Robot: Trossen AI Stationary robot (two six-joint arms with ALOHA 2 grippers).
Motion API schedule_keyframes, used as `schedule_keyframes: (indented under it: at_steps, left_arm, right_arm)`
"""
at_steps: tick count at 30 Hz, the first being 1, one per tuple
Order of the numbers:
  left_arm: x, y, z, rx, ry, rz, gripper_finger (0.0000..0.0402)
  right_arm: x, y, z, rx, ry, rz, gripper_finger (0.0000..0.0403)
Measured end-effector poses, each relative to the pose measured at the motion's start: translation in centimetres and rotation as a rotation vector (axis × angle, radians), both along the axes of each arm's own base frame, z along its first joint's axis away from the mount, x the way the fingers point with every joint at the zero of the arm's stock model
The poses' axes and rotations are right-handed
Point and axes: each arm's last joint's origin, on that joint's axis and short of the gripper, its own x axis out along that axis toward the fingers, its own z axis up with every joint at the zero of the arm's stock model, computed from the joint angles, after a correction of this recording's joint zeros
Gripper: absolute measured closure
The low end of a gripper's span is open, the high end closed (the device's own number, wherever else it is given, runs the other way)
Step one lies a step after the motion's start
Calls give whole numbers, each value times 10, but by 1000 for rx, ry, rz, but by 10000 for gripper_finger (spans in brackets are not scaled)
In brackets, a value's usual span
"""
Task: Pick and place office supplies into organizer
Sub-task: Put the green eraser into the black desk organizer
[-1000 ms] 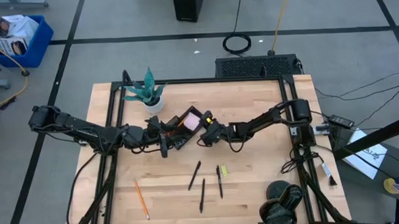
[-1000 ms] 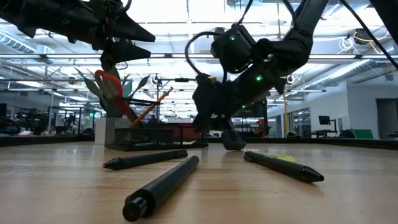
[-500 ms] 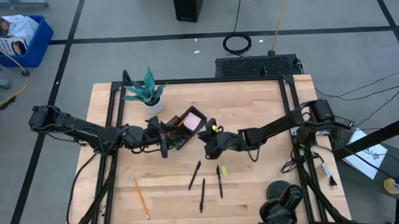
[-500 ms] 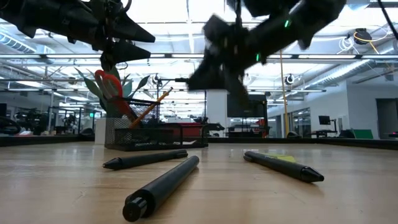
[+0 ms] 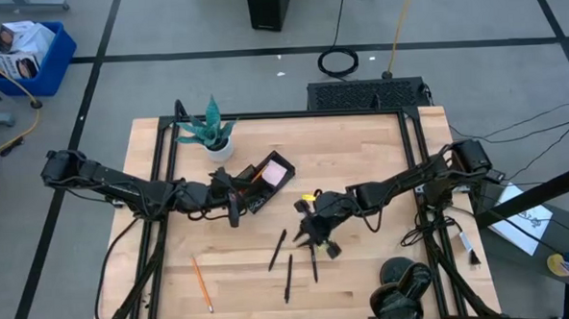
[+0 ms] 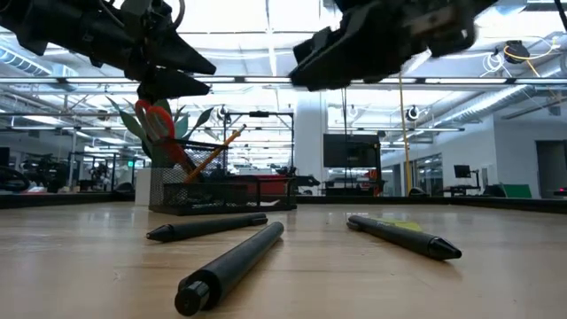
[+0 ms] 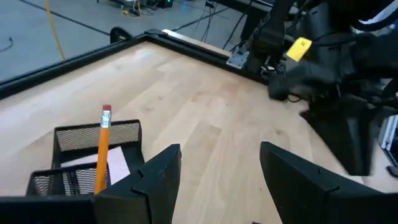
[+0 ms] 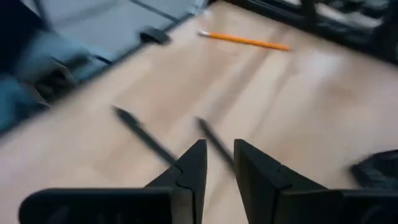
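The black mesh organizer (image 5: pixel 258 176) stands left of the table's middle. It holds a pink sticky pad (image 5: pixel 276 170), red-handled scissors (image 6: pixel 158 120) and an orange pencil (image 7: pixel 102 148), both upright. At its left end my left gripper (image 5: pixel 236 202) hovers open and empty, as its wrist view (image 7: pixel 217 152) shows. Three black pens (image 5: pixel 277 248) (image 5: pixel 289 278) (image 5: pixel 314 262) lie flat on the table nearer the front. Another orange pencil (image 5: pixel 202 283) lies at the front left. My right gripper (image 5: pixel 317 240) hangs above the pens, open by a narrow gap (image 8: pixel 219 146) with nothing between its fingers.
A potted green plant (image 5: pixel 209 134) stands behind the organizer at the far left. A small yellow-green piece (image 6: pixel 403 226) lies behind the right pen (image 6: pixel 403 237). Bare wood stretches across the table's back right.
My right gripper has left the organizer's right side, risen and swung toward the table's near edge, rolling as it went. It now hangs over the pens. The pens, the organizer and my left gripper have kept still.
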Motion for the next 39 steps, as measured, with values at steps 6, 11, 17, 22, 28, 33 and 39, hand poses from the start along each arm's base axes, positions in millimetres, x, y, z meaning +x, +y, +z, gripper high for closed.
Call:
schedule_keyframes:
  at_steps: [6,11,17,22,28,33,39]
  left_arm:
    - [1,3,4,12,-40,42,179]
    - [1,7,3,32,-26,73,178]
    - [0,6,-1,7,12,66,178]
    - [-1,2,-1,37,16,46,178]
    - [0,4,2,34,-21,62,179]
    - [0,4,2,69,-12,52,179]
    - [1,0,5,117,-29,8,179]
  right_arm:
    - [-9,4,-10,195,160,-81,328]
    - [-17,5,-21,398,321,-229,328]
    - [-34,11,-44,426,326,-440,328]
    - [-47,22,-49,418,100,-587,328]
    - [-56,29,-49,338,-70,-746,328]
    - [-58,38,-48,328,-68,-648,328]
    - [-58,44,-44,373,-80,-564,328]
